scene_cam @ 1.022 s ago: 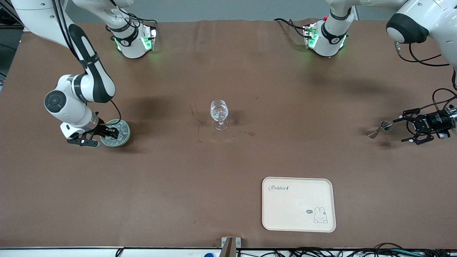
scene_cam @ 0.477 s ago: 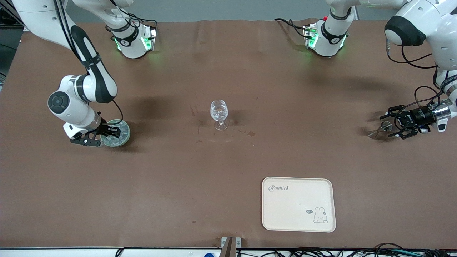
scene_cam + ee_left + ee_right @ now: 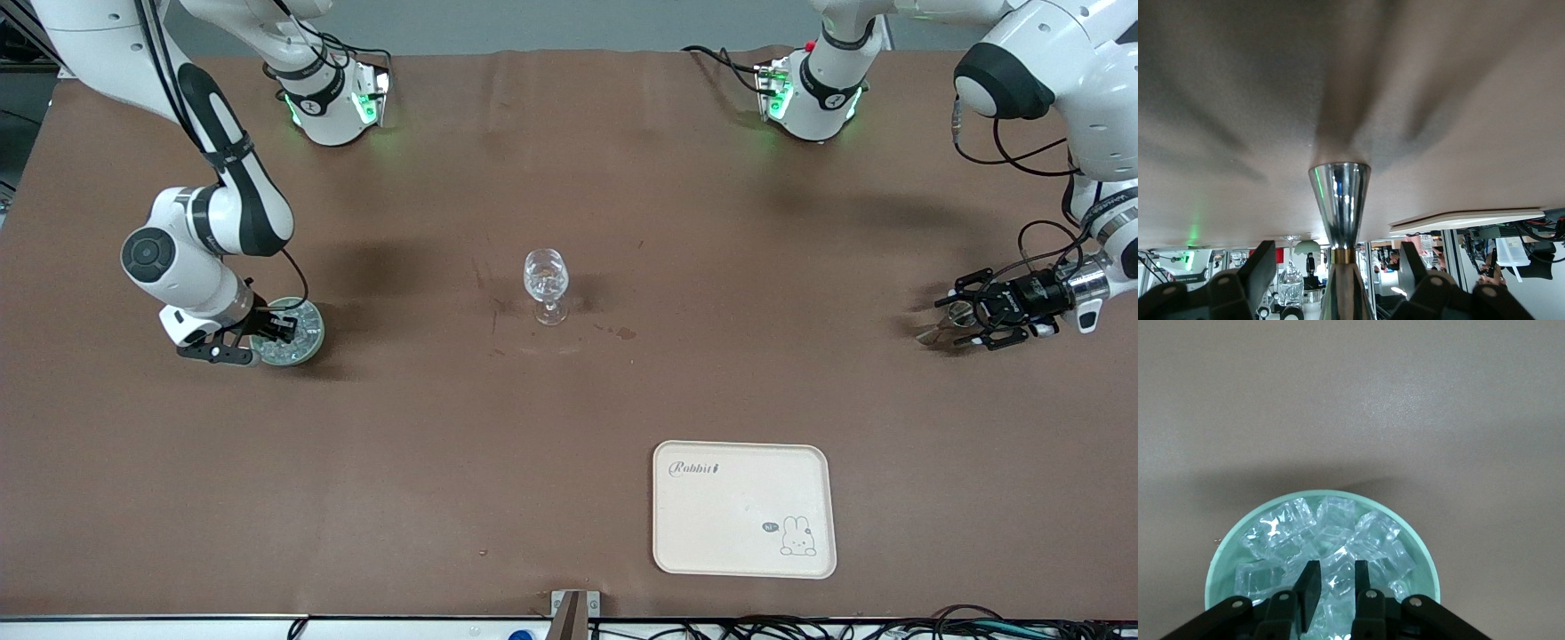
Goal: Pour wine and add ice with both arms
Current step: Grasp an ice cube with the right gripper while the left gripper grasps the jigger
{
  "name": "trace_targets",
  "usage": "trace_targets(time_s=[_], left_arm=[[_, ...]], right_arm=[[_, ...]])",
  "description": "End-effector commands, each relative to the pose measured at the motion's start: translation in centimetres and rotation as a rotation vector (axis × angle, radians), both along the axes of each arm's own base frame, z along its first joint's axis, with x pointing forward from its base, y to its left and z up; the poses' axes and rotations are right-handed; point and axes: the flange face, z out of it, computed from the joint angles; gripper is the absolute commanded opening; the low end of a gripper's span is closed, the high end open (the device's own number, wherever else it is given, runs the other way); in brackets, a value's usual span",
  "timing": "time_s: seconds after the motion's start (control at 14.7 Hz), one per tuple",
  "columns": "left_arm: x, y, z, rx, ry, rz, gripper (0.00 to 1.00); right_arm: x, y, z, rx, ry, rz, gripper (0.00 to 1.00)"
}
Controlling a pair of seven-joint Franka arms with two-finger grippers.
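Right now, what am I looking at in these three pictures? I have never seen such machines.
These are two white jointed robot arms at a brown table. One picture looks down from a high camera facing them; the other two come from cameras on each arm's wrist. At the table's middle stands a clear stemmed wine glass, and nearer the camera lies a cream rectangular tray with a rabbit drawing. The right gripper reaches into a pale green round bowl of clear ice cubes, its fingers narrowly parted around one cube. The left gripper, open, straddles a shiny metal cone-ended measuring cup at its end of the table.
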Motion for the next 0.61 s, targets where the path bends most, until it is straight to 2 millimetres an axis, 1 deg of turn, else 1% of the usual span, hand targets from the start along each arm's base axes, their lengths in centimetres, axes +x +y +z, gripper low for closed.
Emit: trace_targets(time_s=[0.0, 0.14, 0.2, 0.27, 0.34, 0.41, 0.48, 0.54], left_arm=[[-0.33, -0.57, -0.52, -0.027, -0.017, 0.012, 0.79], [-0.55, -0.62, -0.55, -0.03, -0.014, 0.017, 0.72], [-0.5, -0.54, -0.44, -0.03, -0.015, 0.018, 0.64], [-0.6, -0.47, -0.54, -0.031, -0.014, 0.023, 0.53], [-0.62, -0.34, -0.45, -0.033, -0.017, 0.028, 0.39], [-0.48, -0.34, -0.29, -0.035, -0.015, 0.028, 0.16], [-0.41, -0.26, 0.03, -0.034, -0.015, 0.029, 0.05], [-0.28, -0.57, 0.15, -0.046, -0.016, 0.021, 0.02]], right_arm=[[-0.64, 0.13, -0.47, 0.004, 0.009, -0.001, 0.15], [-0.58, 0.13, -0.35, 0.004, 0.007, -0.006, 0.12], [-0.53, 0.13, -0.3, 0.004, 0.01, -0.008, 0.11], [-0.48, 0.21, -0.1, 0.005, 0.022, -0.008, 0.09], [-0.34, 0.21, 0.06, 0.005, 0.033, -0.008, 0.08], [-0.33, 0.21, 0.16, 0.005, 0.044, -0.009, 0.08], [-0.3, 0.21, 0.26, 0.006, 0.045, -0.01, 0.05], [-0.3, 0.29, 0.39, 0.007, 0.045, -0.01, 0.04]])
